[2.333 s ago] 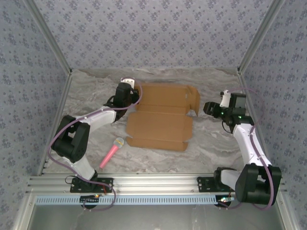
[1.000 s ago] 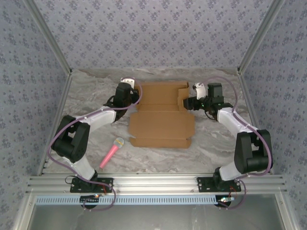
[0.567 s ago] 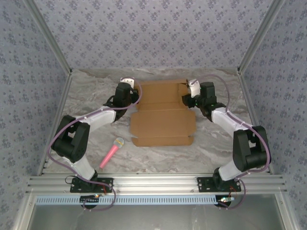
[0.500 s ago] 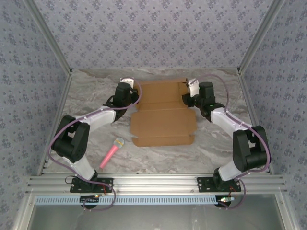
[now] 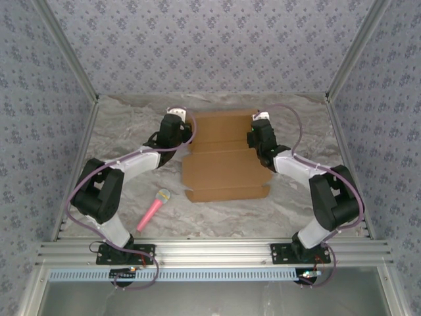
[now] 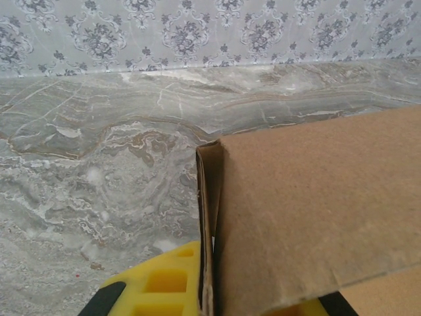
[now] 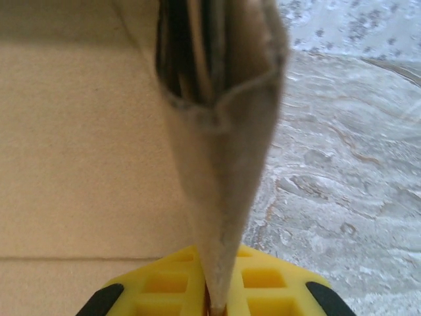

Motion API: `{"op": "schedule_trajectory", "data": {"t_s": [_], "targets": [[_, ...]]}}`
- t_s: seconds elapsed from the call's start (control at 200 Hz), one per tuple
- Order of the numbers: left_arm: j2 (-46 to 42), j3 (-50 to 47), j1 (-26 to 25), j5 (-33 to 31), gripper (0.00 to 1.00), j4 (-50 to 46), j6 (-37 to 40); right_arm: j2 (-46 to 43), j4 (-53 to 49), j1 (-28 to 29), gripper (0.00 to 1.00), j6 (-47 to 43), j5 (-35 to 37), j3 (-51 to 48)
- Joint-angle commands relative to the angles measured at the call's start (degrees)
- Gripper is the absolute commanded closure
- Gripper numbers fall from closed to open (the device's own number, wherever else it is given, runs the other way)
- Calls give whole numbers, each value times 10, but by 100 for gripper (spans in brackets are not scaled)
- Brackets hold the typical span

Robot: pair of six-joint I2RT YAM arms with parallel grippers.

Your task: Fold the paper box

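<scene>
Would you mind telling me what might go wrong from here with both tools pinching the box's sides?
The right tool pinches a bunched, doubled flap of the paper box; pulling may crease or tear it.
The left tool grips a thin wall edge, which might slip free under uneven pulling.

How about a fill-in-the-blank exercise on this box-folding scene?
The left gripper is closed on the ____ side of the paper box. The right gripper is closed on its ____ side. The microphone lying on the table is ____ in colour. The microphone lies nearer the ____ arm.
Missing words: left; right; pink; left.
</scene>
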Motion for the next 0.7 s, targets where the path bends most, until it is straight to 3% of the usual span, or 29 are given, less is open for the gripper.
{"op": "schedule_trajectory", "data": {"t_s": [0.0, 0.165, 0.28, 0.55, 0.695], "targets": [[1, 4, -7, 26, 100, 14, -19, 22, -14, 9, 89, 67, 105, 14], [0, 0, -7, 23, 100, 14, -19, 37, -35, 13, 90, 97, 135, 27], [2, 0, -7, 16, 100, 13, -15, 33, -34, 12, 85, 89, 115, 28], [9, 5, -6, -12, 100, 16, 1, -35, -84, 9, 41, 39, -17, 4], [18, 12, -6, -25, 100, 20, 9, -89, -139, 9, 32, 33, -79, -2]]}}
